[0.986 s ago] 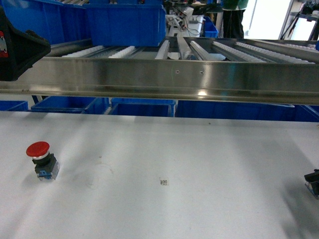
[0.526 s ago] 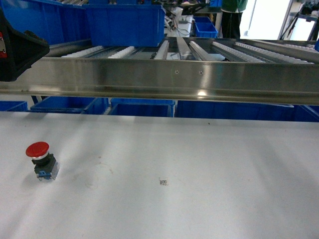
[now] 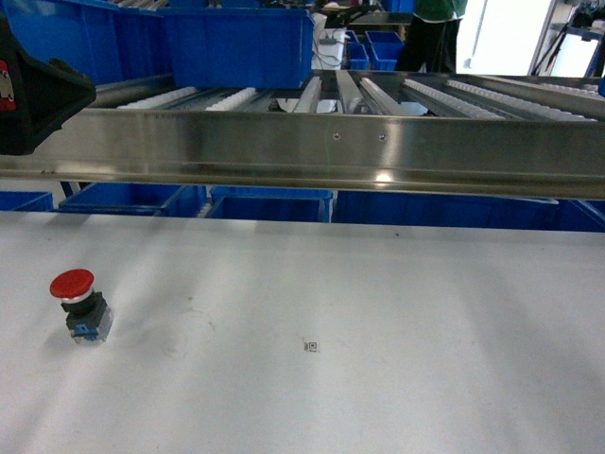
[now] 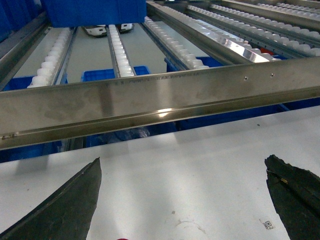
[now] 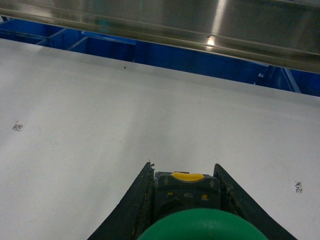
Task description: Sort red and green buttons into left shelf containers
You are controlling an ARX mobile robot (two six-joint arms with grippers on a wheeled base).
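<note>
The red button [image 3: 76,301] stands upright on the white table [image 3: 378,312] at the left, red cap up and dark switch block below. My left gripper [image 4: 182,160] hovers open over the table with its jaws wide apart and nothing between them. A sliver of red cap [image 4: 122,238] shows at that view's bottom edge. My right gripper [image 5: 182,165] is shut on the green button [image 5: 200,227], clamping its dark switch block [image 5: 185,192] above the table. Two large blue bins [image 3: 236,43] [image 3: 66,38] sit on the roller shelf at upper left.
A steel shelf rail [image 3: 331,147] runs across above the table's far edge, with roller tracks [image 3: 454,95] behind it. Smaller blue bins [image 3: 269,203] stand below the shelf. A black part of my left arm [image 3: 33,90] fills the upper left corner. A person [image 3: 430,33] stands far back.
The dark gripper tip seen at the right edge of the head view one second ago has gone out of that view. The red button has not moved.
</note>
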